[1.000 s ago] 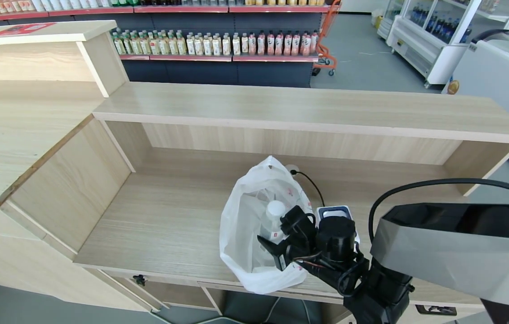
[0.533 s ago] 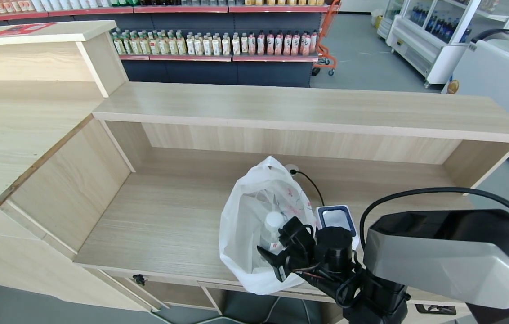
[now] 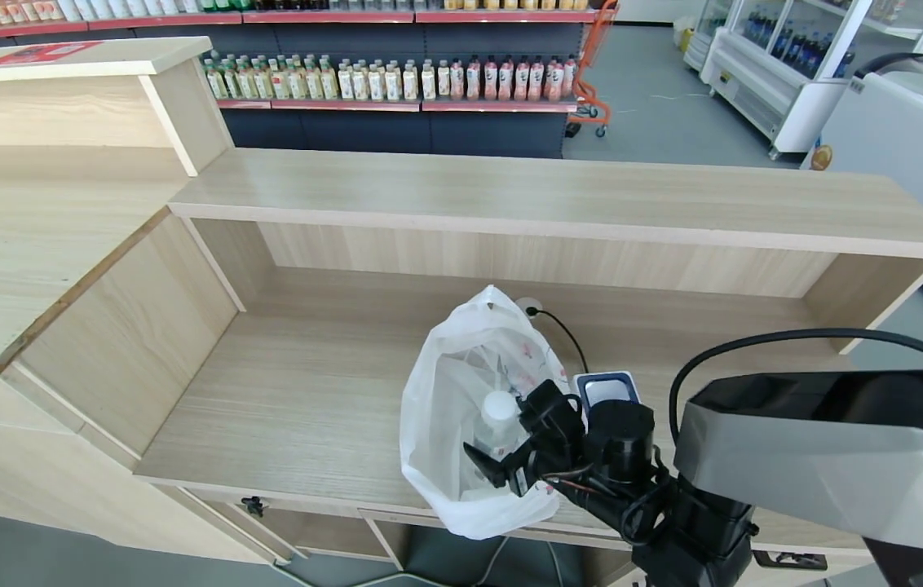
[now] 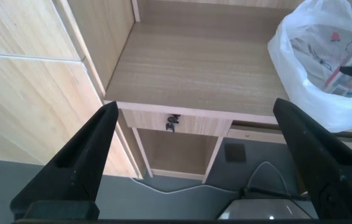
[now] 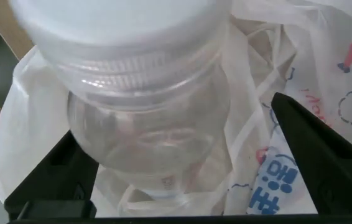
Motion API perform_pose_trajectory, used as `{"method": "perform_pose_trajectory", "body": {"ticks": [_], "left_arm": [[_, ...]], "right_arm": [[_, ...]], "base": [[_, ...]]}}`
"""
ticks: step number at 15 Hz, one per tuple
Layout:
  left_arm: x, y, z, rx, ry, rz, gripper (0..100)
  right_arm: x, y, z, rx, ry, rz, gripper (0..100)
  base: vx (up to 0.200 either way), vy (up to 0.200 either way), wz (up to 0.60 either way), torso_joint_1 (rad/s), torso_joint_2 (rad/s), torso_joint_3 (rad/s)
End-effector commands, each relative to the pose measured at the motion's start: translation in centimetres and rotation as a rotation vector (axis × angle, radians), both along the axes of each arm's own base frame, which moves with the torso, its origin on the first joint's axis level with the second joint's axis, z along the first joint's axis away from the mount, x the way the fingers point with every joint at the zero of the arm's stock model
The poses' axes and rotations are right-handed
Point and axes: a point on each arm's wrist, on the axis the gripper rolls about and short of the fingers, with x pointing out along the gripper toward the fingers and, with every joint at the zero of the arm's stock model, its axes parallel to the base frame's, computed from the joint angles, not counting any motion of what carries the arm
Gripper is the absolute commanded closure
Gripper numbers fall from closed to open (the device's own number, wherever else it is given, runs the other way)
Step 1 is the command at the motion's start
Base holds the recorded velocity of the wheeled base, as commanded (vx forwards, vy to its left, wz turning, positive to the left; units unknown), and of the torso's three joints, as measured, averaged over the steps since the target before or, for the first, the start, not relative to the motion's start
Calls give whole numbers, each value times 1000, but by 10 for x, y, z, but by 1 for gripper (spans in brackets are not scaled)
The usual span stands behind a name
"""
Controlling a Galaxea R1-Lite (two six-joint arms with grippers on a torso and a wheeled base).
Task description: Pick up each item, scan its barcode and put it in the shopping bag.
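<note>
Setting: shop checkout with a pale wooden counter [image 3: 306, 391] and a raised ledge running along its far side.
Background: shelves of bottled drinks [image 3: 396, 80] are standing beyond the counter; an orange trolley [image 3: 596, 65] is standing at the aisle end, and glass-fronted chillers [image 3: 779, 73] are lining the right side.
Shopping bag [image 3: 437, 391]: white plastic, sitting open-mouthed on the counter near its front edge, its bottom slightly overhanging that edge.
Bottle [image 3: 499, 408]: clear with a white cap, standing upright inside the bag.
Right gripper [image 3: 502, 465]: reaching into the bag's mouth. In the wrist view its fingers [image 5: 313, 149] are straddling the bottle [image 5: 148, 130], spread wider than it, with bag plastic showing between one finger and the bottle's side.
Scanner [image 3: 607, 387]: white unit with a dark-rimmed window facing up, sitting on the counter just beside the bag on its right; a black cable [image 3: 563, 330] is running from it toward the back.
Left gripper [image 4: 194, 104]: hanging off the counter's front edge above the floor, jaws spread wide and holding nothing.
</note>
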Motion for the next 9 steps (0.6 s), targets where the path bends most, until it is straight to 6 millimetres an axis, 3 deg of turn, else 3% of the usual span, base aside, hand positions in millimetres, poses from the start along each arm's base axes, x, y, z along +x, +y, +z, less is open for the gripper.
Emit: {"method": "perform_pose_trajectory", "body": {"ticks": [1,4,9], "left_arm": [[0,0,0,0,-1,0,0],[0,0,0,0,-1,0,0],[0,0,0,0,-1,0,0]], "right_arm": [[7,-14,20,17,-23,-42,0],[15,-27,29,31,-14,-81,0],[22,-50,62,131,19,-156,0]], "base": [[0,0,0,0,0,0],[0,0,0,0,0,0],[0,0,0,0,0,0]]}}
